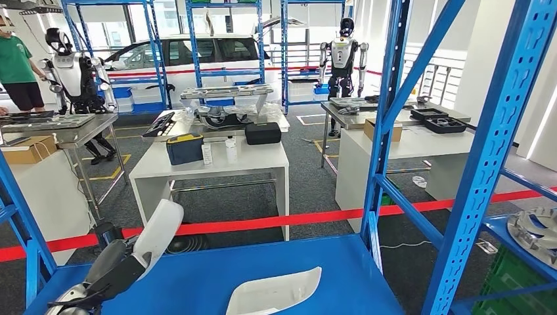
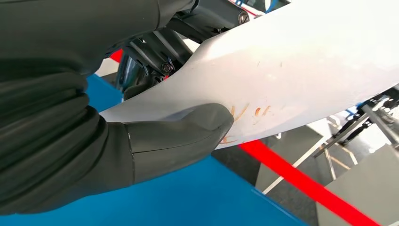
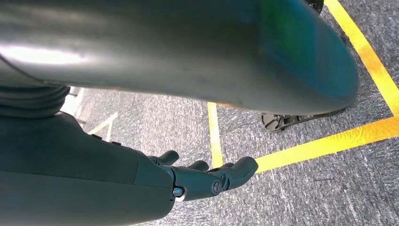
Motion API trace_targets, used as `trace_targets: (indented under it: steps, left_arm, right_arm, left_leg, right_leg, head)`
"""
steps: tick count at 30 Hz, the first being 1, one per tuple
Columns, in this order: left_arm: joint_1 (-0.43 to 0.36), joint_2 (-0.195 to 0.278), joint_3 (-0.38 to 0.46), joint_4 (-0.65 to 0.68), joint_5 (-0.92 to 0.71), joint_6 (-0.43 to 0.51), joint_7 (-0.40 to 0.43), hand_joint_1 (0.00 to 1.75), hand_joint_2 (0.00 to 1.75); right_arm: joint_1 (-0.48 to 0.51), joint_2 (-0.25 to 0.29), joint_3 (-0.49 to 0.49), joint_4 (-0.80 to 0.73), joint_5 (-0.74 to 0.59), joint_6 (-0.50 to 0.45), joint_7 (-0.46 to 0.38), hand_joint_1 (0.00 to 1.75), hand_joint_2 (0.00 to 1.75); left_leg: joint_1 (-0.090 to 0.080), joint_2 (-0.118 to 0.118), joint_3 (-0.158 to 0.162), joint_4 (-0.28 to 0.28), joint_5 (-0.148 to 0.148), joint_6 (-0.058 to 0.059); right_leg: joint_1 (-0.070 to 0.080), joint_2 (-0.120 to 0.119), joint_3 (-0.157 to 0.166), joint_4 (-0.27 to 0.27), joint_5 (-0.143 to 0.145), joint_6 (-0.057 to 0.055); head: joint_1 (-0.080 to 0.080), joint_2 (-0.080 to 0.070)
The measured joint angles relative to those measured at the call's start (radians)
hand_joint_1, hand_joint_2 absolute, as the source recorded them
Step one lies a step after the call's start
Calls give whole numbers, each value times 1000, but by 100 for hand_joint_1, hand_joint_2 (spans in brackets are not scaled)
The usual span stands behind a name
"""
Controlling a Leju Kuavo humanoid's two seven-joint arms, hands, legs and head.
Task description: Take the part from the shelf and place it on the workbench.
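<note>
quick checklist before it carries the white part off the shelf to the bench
1. Grip: left robot hand holds the white part, thumb pressed on its face: ok.
2. Part lifted off the blue shelf: ok in the head view.
3. How far the fingers wrap behind the part: cannot tell.
4. Right robot hand holds nothing, hanging over the floor: ok.
5. Second white part lies on the shelf apart from the held one: ok.
6. Shelf post stands at the right, away from the part: ok.
</note>
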Motion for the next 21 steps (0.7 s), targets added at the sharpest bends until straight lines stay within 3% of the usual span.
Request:
trace_targets:
  steps: [5,12,16,19,21]
  left_arm:
    - [29,-12,32,-83,64,-28,-14,175,175]
    - [101,-43,112,-274,311,-232,23,175,175]
    - [130,-55,149,-343,504,-409,66,175,175]
    - [152,-64,160,-395,613,-490,100,175,175]
    - [169,-72,164,-432,694,-540,132,175,175]
  right_arm:
    - [0,2,-3,0,-3,0,0,0,0]
    - [0,2,-9,0,-8,0,-3,0,0]
    - [0,6,-15,0,-10,0,-2,0,0]
    - [1,8,-24,0,-12,0,0,0,0]
    - [1,9,-27,0,-12,0,0,0,0]
  left_leg:
    - [0,0,0,0,0,0]
    - [-1,0,-1,1,-2,2]
    - [-6,0,-2,6,-8,12]
    - [-5,2,3,-2,1,20]
    - [2,6,9,-19,13,28]
  right_leg:
    - [0,0,0,0,0,0]
    - [-1,0,0,-2,0,1]
    - [-4,0,3,-4,0,9]
    - [-5,0,6,-5,1,19]
    - [-3,-2,-6,27,-31,24]
  head:
    - [0,0]
    - [0,0]
    - [0,0]
    - [0,0]
    - [0,0]
